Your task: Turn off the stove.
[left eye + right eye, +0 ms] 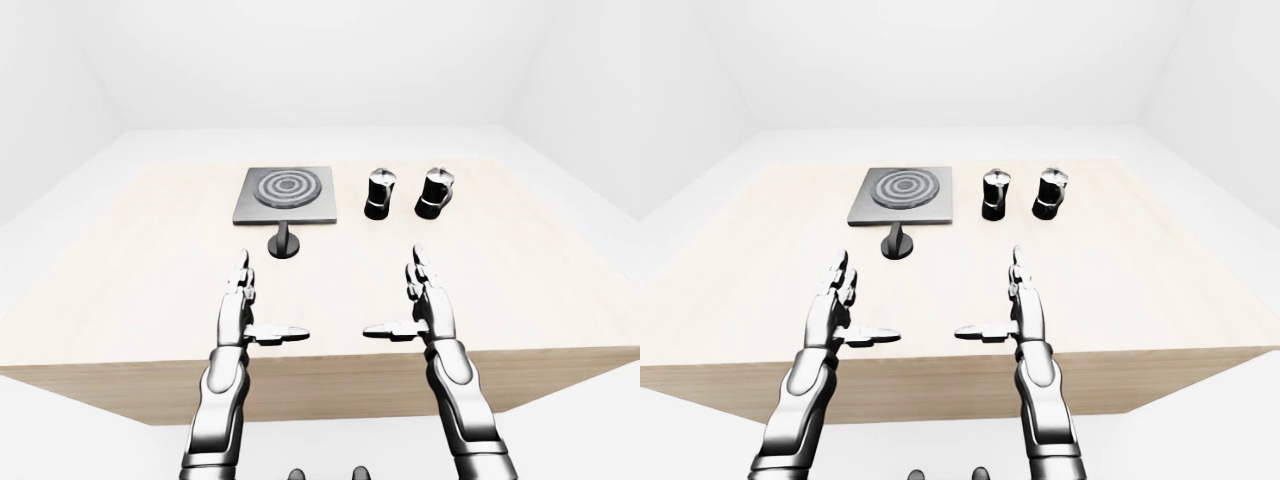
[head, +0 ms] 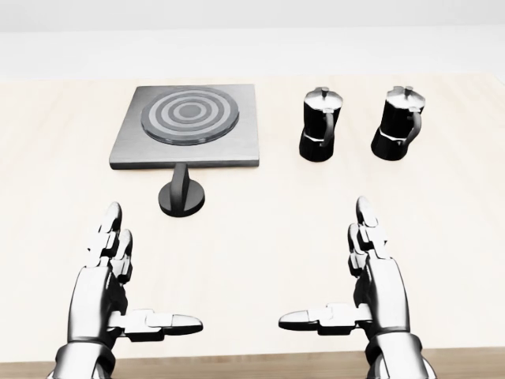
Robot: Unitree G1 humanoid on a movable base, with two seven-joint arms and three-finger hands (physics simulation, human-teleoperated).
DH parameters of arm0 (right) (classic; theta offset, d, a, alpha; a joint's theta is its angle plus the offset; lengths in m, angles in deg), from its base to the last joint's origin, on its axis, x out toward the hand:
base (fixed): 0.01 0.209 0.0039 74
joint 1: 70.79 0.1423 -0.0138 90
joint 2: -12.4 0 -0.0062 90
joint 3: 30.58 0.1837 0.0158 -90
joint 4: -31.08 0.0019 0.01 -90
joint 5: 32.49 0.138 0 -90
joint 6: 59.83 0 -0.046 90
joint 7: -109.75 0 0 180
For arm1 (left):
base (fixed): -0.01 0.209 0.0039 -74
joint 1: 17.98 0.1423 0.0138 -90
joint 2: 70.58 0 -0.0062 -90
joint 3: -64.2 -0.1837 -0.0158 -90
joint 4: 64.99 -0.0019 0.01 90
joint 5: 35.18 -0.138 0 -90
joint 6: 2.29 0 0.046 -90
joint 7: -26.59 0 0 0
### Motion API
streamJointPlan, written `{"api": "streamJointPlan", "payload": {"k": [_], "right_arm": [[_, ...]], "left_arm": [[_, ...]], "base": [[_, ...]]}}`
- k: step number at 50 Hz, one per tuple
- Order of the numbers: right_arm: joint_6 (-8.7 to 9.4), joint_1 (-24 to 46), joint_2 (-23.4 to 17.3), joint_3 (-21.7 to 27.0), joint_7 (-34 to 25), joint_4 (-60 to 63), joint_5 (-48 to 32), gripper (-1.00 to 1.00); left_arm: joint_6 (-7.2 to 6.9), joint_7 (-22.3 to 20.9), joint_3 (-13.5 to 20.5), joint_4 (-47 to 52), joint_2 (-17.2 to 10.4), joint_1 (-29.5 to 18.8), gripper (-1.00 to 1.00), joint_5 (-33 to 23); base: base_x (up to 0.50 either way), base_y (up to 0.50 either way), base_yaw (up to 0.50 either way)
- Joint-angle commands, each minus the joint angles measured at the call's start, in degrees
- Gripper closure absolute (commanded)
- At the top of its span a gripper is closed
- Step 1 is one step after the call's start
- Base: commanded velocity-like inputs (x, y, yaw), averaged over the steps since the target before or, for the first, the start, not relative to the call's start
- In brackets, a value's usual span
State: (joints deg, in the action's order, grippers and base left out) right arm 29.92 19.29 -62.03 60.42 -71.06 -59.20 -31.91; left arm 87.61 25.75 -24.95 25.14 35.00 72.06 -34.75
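Observation:
A grey square stove [image 2: 126,146] with a ringed burner [image 2: 189,113] lies on the pale wooden table [image 2: 260,229] at the upper left of the head view. Its black knob [image 2: 181,193] stands just below the stove's lower edge. My left hand [image 2: 126,292] hovers open over the table below and left of the knob, thumb pointing right. My right hand [image 2: 355,284] is open at the lower right, thumb pointing left. Neither hand touches anything.
Two black and silver moka pots [image 2: 320,124] [image 2: 400,121] stand side by side to the right of the stove. The table's near edge [image 1: 330,365] runs under my wrists. White floor and walls surround the table.

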Motion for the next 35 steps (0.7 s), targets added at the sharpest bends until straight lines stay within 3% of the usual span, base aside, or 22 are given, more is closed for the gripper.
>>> {"api": "streamJointPlan", "payload": {"k": [1,5,10,14,16,21,28,35], "right_arm": [[-0.45,-0.1,-0.7,1.8,-1.0,0.0,1.3,-1.00],[-0.67,0.0,-0.7,1.5,-1.1,-0.3,1.1,-1.00],[-1.32,-0.4,-0.7,1.6,-1.4,0.0,1.2,-1.00],[-0.97,-0.3,-0.7,1.5,-1.3,0.1,1.1,-1.00],[-0.94,-0.2,-0.8,1.5,-1.2,-0.1,0.8,-1.00],[0.44,-0.4,-0.7,1.4,-0.8,1.1,0.4,-1.00],[-0.01,-0.4,-0.7,1.2,-1.2,0.6,0.2,-1.00],[-0.02,-0.3,-0.7,1.2,-1.4,0.7,0.2,-1.00]], "left_arm": [[-0.51,-1.3,1.3,0.6,-0.6,0.2,-1.00,0.6],[0.36,-1.3,1.4,-0.6,-0.6,-0.2,-1.00,0.6],[0.16,-1.3,1.3,-0.3,-0.6,-0.1,-1.00,0.6],[-0.68,-1.3,1.2,1.0,-0.6,0.4,-1.00,0.6],[0.15,-1.3,1.3,-0.2,-0.6,-0.1,-1.00,0.6],[0.37,-1.3,1.3,-0.4,-0.6,-0.1,-1.00,0.6],[0.02,-1.4,1.2,0.2,-0.6,0.2,-1.00,0.6],[0.56,-1.4,1.3,-0.6,-0.6,-0.1,-1.00,0.6]], "base": [[0.00,0.00,0.00],[0.00,0.00,0.00],[0.00,0.00,0.00],[0.00,0.00,0.00],[0.00,0.00,0.00],[0.00,0.00,0.00],[0.00,0.00,0.00],[0.00,0.00,0.00]]}}
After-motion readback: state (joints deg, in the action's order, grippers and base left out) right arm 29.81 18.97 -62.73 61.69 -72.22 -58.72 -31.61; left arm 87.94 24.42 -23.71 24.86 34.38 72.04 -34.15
